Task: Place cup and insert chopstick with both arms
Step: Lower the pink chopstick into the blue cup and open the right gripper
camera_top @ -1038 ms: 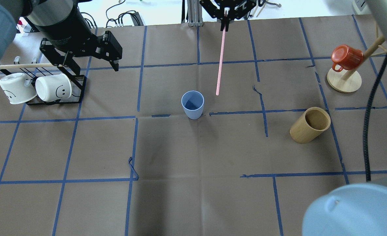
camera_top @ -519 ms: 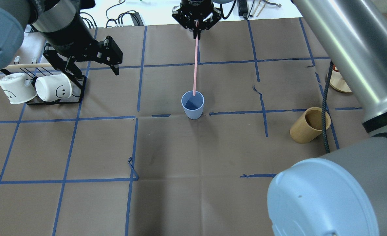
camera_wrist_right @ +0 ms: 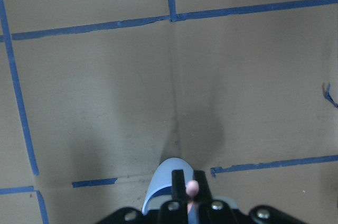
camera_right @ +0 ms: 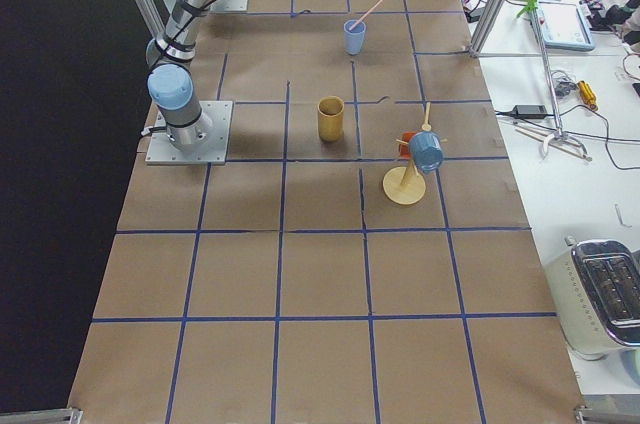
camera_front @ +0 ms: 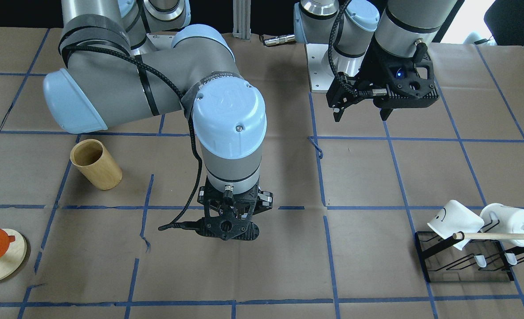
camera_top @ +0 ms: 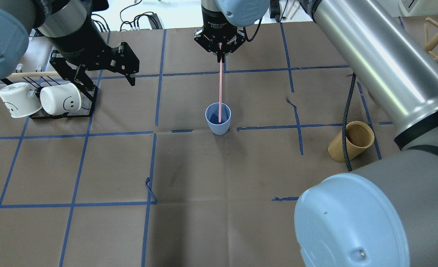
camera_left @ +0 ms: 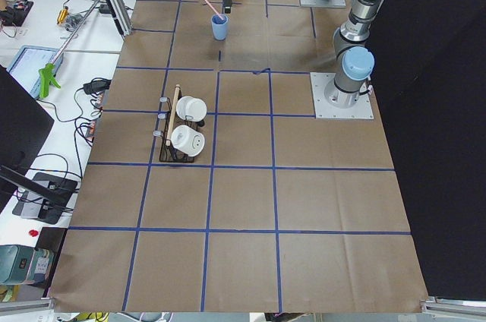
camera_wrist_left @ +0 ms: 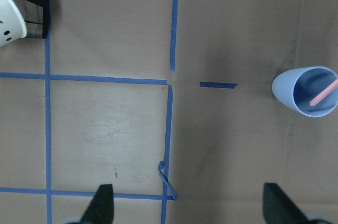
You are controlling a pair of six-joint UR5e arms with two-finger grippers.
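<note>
The light blue cup (camera_top: 218, 119) stands upright at the table's middle; it also shows in the left wrist view (camera_wrist_left: 306, 92) and the exterior left view (camera_left: 219, 28). My right gripper (camera_top: 220, 50) is shut on the top of the pale pink chopstick (camera_top: 221, 89) and holds it above the cup. The stick's lower end is inside the cup (camera_wrist_left: 323, 93). In the front view the right gripper (camera_front: 230, 223) hides the cup. My left gripper (camera_top: 109, 83) is open and empty, high above the table to the cup's left, near the mug rack (camera_front: 360, 116).
A black rack (camera_top: 61, 113) with two white mugs and a wooden dowel stands at the left. A tan wooden cylinder (camera_top: 350, 141) stands to the cup's right, with the right arm's cable over it. A mug tree (camera_right: 408, 169) with a red mug stands further right.
My right gripper has moved left from just right of the cup to above the cup. The chopstick's lower end has gone from beside the cup to inside it. The left gripper barely moved.
</note>
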